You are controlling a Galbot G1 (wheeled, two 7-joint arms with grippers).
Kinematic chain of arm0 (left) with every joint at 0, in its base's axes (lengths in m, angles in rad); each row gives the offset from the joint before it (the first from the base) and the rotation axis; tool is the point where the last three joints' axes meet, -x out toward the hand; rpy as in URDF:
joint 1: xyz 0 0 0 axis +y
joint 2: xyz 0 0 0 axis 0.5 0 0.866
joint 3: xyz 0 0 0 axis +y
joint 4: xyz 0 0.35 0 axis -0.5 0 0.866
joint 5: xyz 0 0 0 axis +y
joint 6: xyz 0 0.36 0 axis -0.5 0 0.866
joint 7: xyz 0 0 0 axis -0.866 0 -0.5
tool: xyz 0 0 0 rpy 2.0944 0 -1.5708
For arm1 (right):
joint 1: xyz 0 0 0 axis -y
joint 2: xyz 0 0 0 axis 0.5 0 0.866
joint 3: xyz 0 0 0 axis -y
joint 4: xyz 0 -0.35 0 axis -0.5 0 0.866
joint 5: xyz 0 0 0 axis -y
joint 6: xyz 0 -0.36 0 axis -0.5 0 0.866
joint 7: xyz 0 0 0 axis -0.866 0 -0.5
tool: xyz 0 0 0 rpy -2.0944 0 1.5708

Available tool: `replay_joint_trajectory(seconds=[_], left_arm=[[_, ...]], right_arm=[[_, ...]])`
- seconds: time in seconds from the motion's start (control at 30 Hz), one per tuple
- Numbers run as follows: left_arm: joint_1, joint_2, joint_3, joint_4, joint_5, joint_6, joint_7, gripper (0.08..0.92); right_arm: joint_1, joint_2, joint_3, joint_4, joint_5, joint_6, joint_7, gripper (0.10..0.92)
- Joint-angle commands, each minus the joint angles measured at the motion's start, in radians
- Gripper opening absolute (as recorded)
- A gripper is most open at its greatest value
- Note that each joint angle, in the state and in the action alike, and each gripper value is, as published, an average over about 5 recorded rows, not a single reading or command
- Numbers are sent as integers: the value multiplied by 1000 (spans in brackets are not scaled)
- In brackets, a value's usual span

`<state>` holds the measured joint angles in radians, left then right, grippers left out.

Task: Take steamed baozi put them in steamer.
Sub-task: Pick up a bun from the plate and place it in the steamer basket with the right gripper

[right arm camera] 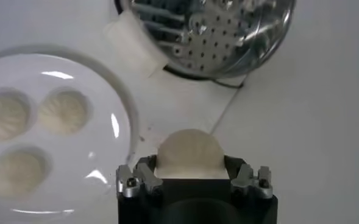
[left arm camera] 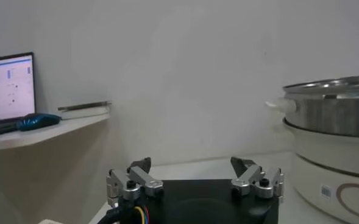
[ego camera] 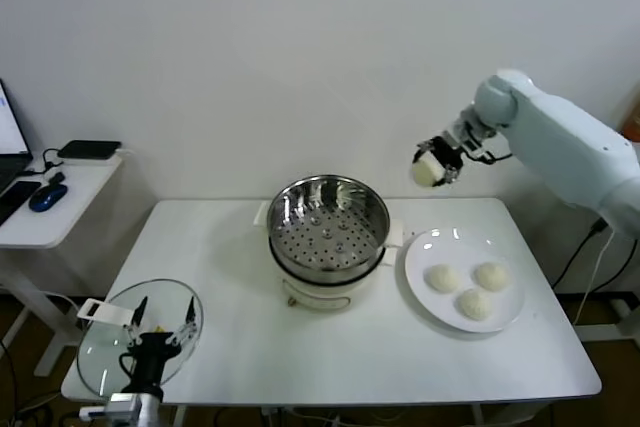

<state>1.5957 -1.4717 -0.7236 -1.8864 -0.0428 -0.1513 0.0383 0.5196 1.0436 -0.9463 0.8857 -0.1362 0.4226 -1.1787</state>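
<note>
Right gripper [ego camera: 436, 165] raised, clamped on one baozi [right arm camera: 189, 152]; steamer [ego camera: 329, 226] below, toward left gripper [ego camera: 160, 324], parked, fingers spread, empty.

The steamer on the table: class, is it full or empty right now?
Empty. The steamer shows its bare perforated bottom; three baozi lie on the plate, a fourth sits in the right gripper.

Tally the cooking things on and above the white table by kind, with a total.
Buns: 4, three on the plate and one in the right gripper
Plates: 1
Steamers: 1
Glass lids: 1
Total: 7
</note>
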Motion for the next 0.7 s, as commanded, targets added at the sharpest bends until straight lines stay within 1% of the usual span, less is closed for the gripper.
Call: replay_joint_trajectory(seconds=[0.03,0.2,0.4,0.53,0.7], left_arm=[[3,2,2,-5,1,1,0,823],[6,1,0,-14,1,2,-1,823],[14,4,-15,-24,-3,2,-2,823],[20,6,-24,-25,-7,0,-3,823],[20,7,-29,-17,-11,-1,-4,823]], right_arm=[[142,170,-106,59,18,71,-1,746],[80,270,-91,32,-34,80,1,746],[-33,342,-48,-33,-139,113,7,746],[-85,362,-7,-65,-223,146,18,746],[-133,356,20,-68,-319,182,29,746]])
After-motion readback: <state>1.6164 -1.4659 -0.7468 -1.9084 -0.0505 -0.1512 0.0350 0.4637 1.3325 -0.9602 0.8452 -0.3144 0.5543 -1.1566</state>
